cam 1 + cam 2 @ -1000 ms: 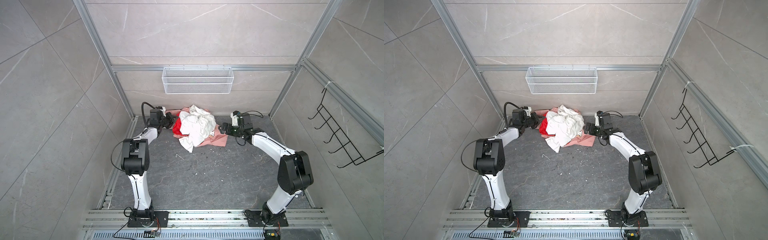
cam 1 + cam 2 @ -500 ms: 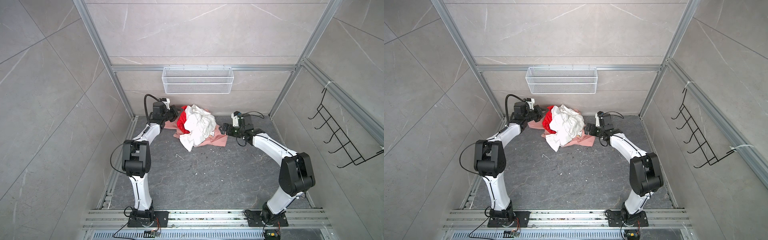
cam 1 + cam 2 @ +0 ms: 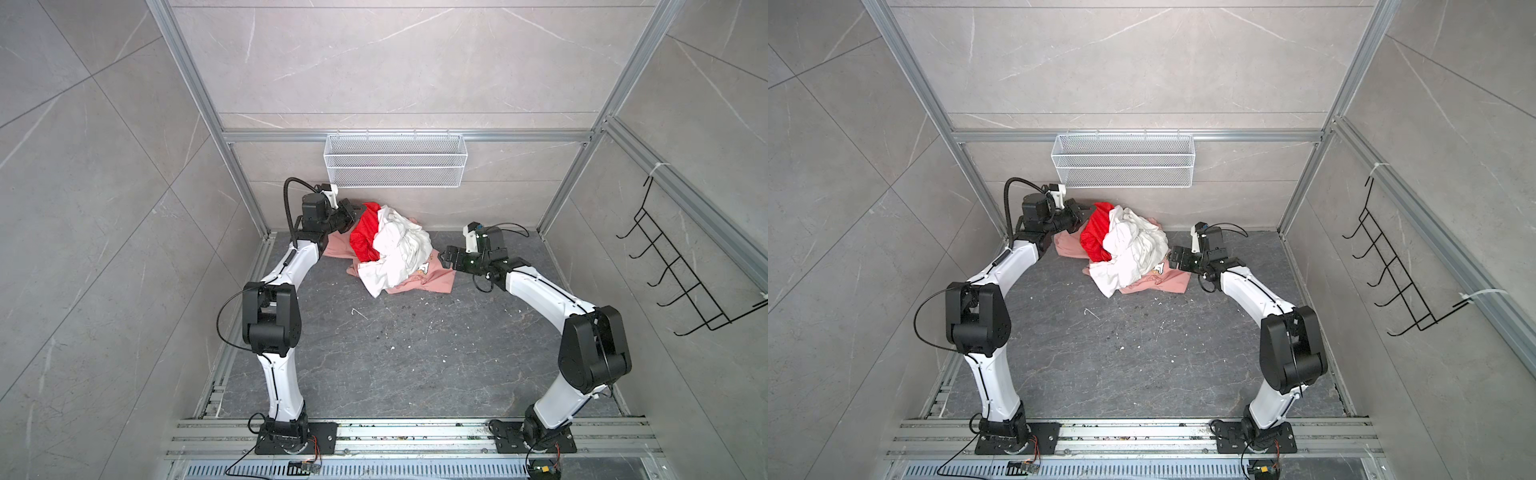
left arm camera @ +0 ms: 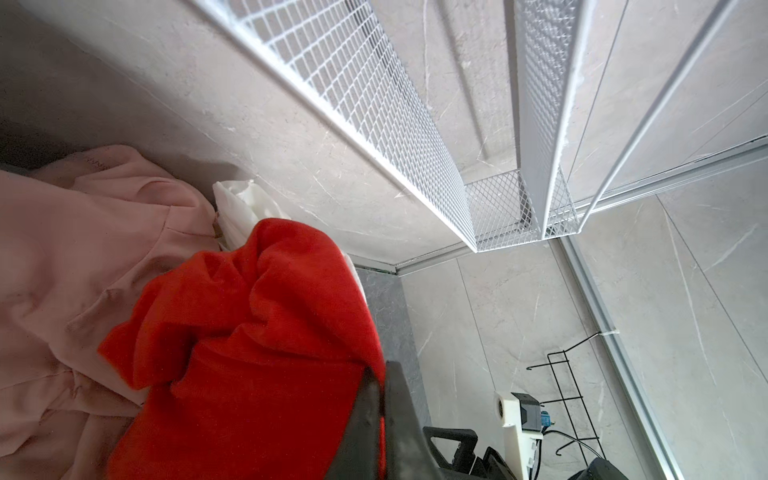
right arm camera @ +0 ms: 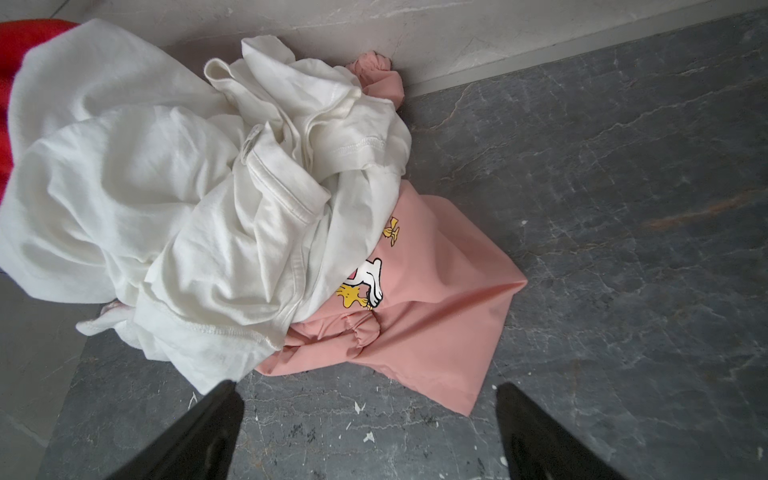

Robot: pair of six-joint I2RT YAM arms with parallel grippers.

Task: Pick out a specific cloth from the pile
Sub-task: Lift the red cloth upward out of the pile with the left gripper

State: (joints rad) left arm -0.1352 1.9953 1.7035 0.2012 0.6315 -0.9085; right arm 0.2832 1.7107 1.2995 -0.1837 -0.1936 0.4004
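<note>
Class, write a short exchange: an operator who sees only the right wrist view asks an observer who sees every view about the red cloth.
Operator: I see only a sliver of the red cloth behind the white shirt. Is anything holding it?
Observer: Yes. The left jaws are shut on it.
Operator: What is overhead there?
Observer: A white wire basket hangs on the back wall above the pile.
</note>
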